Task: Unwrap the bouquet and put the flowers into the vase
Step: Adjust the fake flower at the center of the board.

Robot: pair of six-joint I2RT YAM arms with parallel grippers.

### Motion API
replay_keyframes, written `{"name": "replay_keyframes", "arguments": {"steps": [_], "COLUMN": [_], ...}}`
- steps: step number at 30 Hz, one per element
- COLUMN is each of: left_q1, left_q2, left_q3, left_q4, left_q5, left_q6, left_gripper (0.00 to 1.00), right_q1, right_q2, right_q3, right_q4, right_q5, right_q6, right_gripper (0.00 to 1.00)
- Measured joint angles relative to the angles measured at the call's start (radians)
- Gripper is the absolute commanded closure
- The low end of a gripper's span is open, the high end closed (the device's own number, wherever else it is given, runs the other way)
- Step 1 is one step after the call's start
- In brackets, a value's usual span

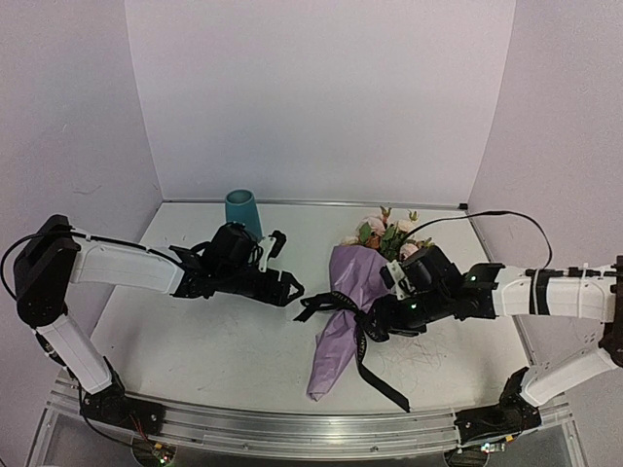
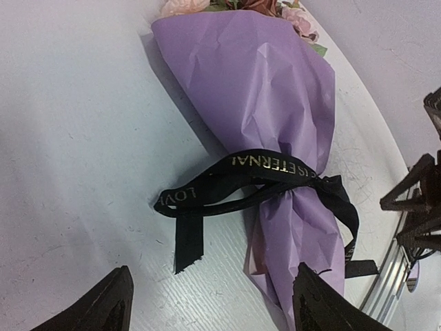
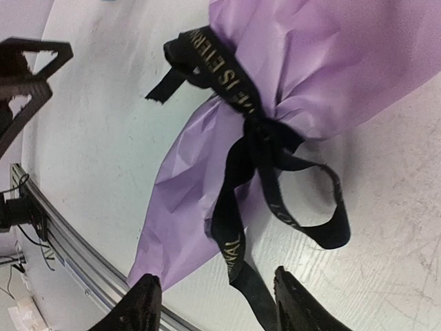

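Roughly between left gripper (image 2: 213, 269) and right gripper (image 3: 215, 277), both agape, the wrapped bouquet (image 1: 350, 292)

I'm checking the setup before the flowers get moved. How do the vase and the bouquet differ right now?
The vase stands upright at the back of the table; the bouquet lies flat near the middle. The vase is smooth teal; the bouquet is crinkled lilac paper tied with a black ribbon. Both rest on the same white surface.
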Motion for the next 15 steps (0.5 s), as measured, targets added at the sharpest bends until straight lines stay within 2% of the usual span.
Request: {"name": "replay_keyframes", "arguments": {"steps": [2,11,15], "left_q1": [0.000,0.000,0.000], "left_q2": [0.000,-0.003,-0.005], "left_q3": [0.000,0.000,0.006], "left_q4": [0.000,-0.020,-0.046], "left_q5": [-0.018,-0.082,-0.099], "left_q6": [0.000,0.005,0.023], "left_gripper": [0.21,0.21,0.21], "right_q1": [0.034,0.068,0.068], "right_q2": [0.016,0.151,0.182], "right_q3": [-0.007,-0.008,-0.005], "right_q4": [0.027,0.097,0.104], "right_q5": [0.002,0.019,0.044], "right_q6": [0.012,0.038,0.050], "right_gripper": [0.52,0.58,0.69]}}
